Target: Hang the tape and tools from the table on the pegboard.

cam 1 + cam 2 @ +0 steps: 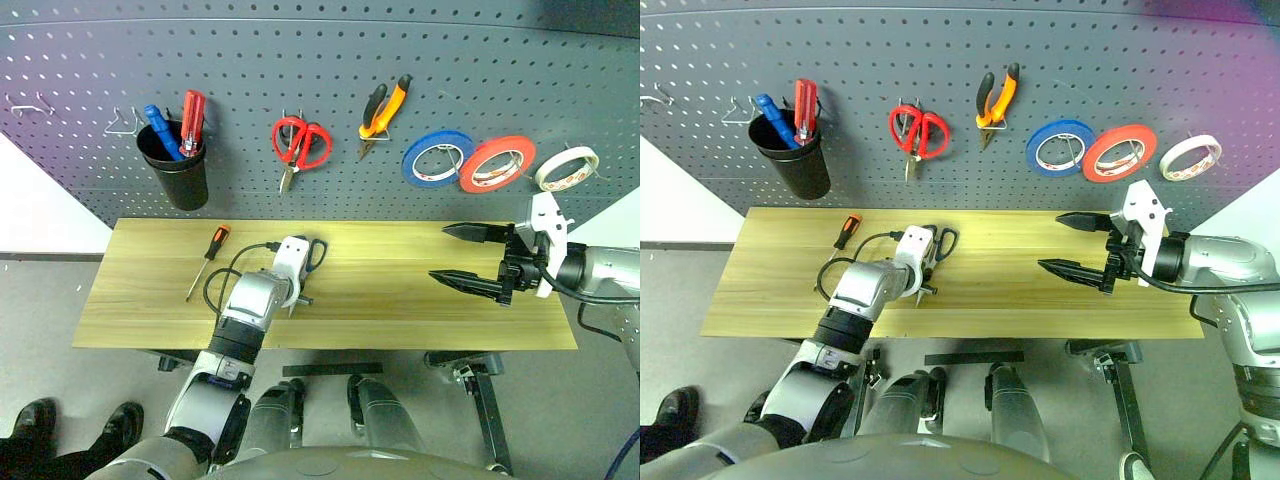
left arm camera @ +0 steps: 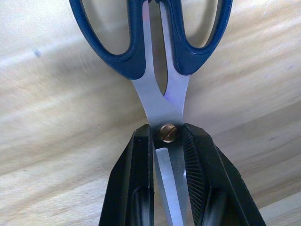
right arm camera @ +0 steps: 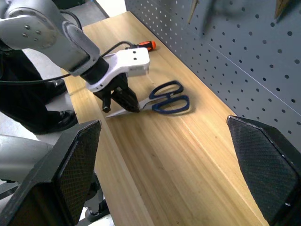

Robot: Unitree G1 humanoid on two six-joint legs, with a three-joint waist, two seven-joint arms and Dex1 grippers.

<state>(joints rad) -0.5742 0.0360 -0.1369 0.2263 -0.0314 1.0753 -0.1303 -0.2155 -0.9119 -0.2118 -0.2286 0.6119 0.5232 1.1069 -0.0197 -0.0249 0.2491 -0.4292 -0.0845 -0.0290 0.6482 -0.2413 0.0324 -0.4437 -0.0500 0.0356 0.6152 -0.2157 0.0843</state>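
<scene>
Dark grey pegboard [image 1: 330,60] backs a pale wood-grain table [image 1: 400,300]. Dark blue-handled scissors [image 3: 164,99] with steel blades lie on the table near its middle, the left gripper [image 3: 121,100] with jaws pinching the blades at the brass pivot. The right gripper [image 1: 462,255] hovers with jaws spread. A black cup [image 1: 180,170] on the pegboard holds blue and red screwdrivers [image 1: 175,122].

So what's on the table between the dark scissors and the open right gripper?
Nothing: in the left eye view only bare table lies between the scissors, held by the left gripper, and the right gripper.
</scene>
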